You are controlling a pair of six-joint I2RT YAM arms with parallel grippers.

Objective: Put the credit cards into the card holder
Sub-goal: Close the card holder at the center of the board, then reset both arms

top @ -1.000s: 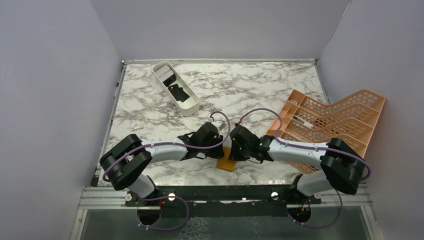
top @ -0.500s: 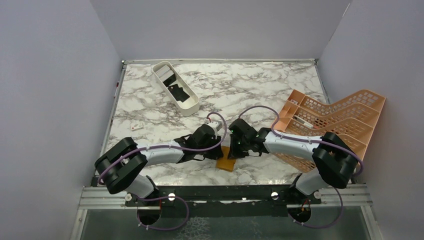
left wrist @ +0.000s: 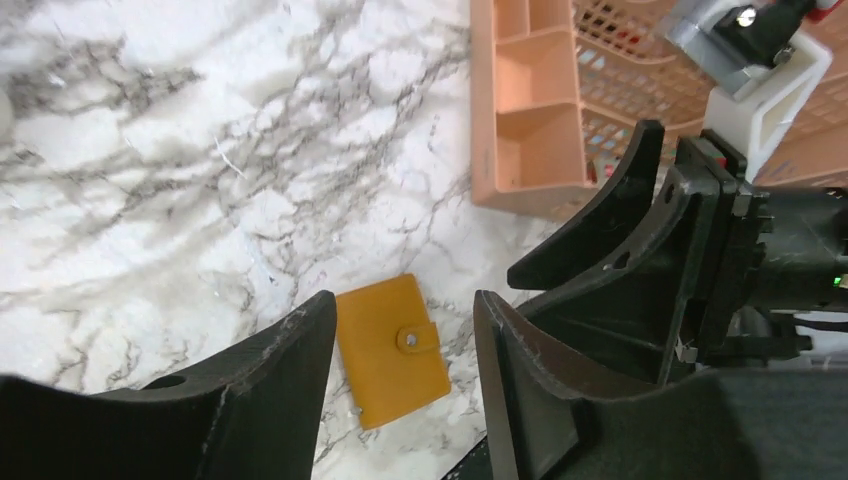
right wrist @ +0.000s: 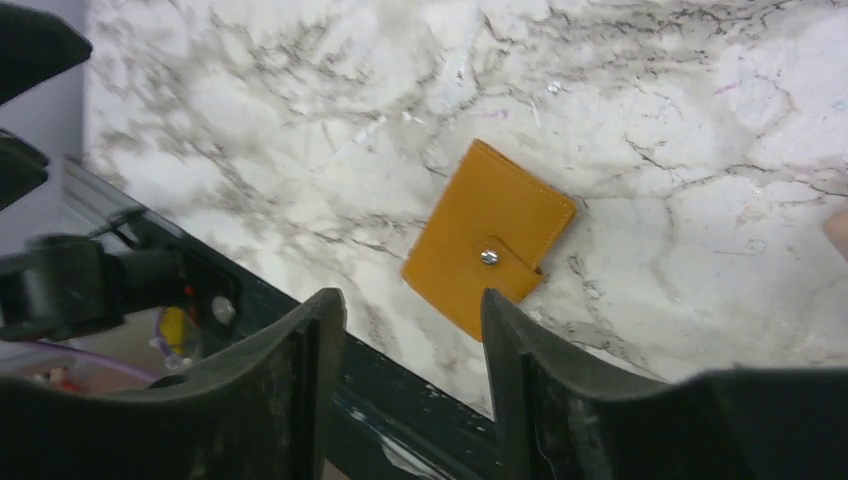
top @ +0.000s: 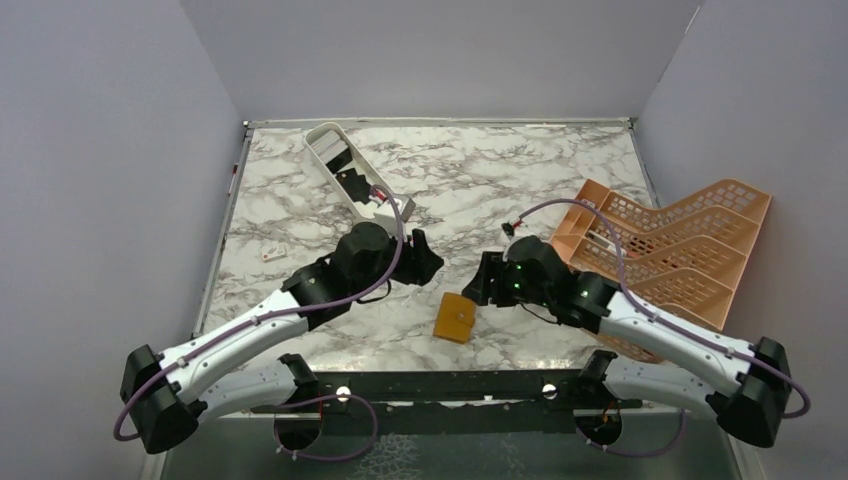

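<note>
1. Markings. The card holder [top: 455, 318] carries a metal snap [right wrist: 488, 257] on its closing tab. A small white item [top: 272, 253] lies near the left edge of the worktop; any mark on it is too small to read.

2. Surface and room. The worktop [top: 500, 190] is white marble-pattern with grey veins. A black rail [top: 440, 385] runs along its near edge. Plain pale grey walls [top: 430, 60] enclose the left, far and right sides.

3. Task items. The card holder lies flat and folded shut on the worktop, close to the near edge, about midway between left and right. The credit cards [top: 347, 170] show as dark flat pieces inside a long white tray [top: 325, 127] at far left, well apart from the card holder. An orange lattice rack [top: 690, 235] sits at the right edge.

4. Hands. The left hand [left wrist: 402, 305] is open and holds nothing. The right hand [right wrist: 412, 297] is open and holds nothing. Both hang above the worktop just beyond the card holder, facing each other, without touching it.

5. Limits of view. The left arm covers the near end of the tray, so the number of cards cannot be told. The right arm hides the near part of the rack.
</note>
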